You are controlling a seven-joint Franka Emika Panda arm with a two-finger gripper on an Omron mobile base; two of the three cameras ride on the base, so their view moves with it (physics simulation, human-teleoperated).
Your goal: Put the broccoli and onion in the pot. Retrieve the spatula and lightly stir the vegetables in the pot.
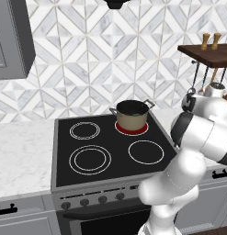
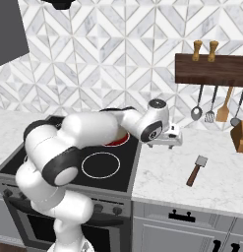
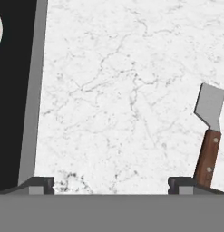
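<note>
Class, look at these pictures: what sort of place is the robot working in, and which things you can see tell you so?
A rendered home kitchen. A black stove carries a pot on a glowing red burner, a spatula lies on the marble counter, and utensils hang from a wooden rack against the patterned tile wall.

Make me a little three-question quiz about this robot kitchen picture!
1. True or false: the spatula lies on the counter, right of the stove.
2. Which burner is the pot on? A front left, B back right, C front right.
3. Fill in: the gripper hangs over the counter with its jaws ____.

Key: 1 true. 2 B; that burner glows red. 3 open; it holds nothing, and the spatula's handle sits by one fingertip in the hand view.
</note>
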